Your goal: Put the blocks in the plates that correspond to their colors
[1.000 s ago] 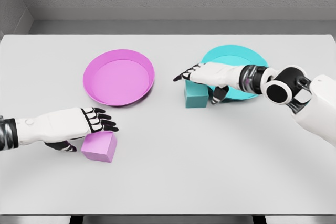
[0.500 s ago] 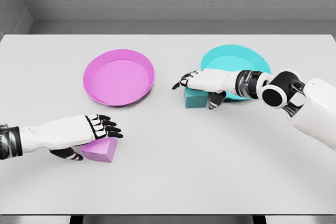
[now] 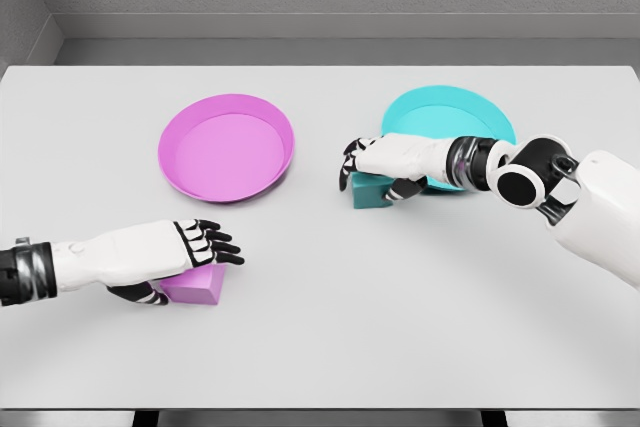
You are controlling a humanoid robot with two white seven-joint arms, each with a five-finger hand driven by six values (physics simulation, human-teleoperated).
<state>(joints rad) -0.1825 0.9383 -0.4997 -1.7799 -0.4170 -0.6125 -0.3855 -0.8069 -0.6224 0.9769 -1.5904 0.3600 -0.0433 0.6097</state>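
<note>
Blocks, two — one pink, one teal; plates, two — one pink, one teal; hands, two.

Pink block [image 3: 196, 284]: nearest item, on the white table [image 3: 320, 347] at lower left. Mostly hidden under the left hand [image 3: 165, 252]; only its front face and right end show. The left hand lies across its top, fingers [image 3: 215, 244] stretched out past the block's right end, thumb tucked down at the block's near left side. Whether the hand actually clamps the block cannot be told. The left forearm is cut off by the picture's left edge.

Teal block [image 3: 368, 190]: mid-table, right of centre, just beside the near left rim of the teal plate [image 3: 440, 112]; contact between them is hard to make out. Its top and right side are covered by the right hand [image 3: 385, 159], whose fingers curl down over the block's far left edge while the thumb presses at its near right side — a closing grip on the block. The block rests on the table.

Pink plate [image 3: 227, 147]: far left of centre, well apart from the pink block, nothing in it.

Teal plate: farthest, its near portion hidden behind the right wrist and forearm. The right upper arm is cut off at the right edge.
</note>
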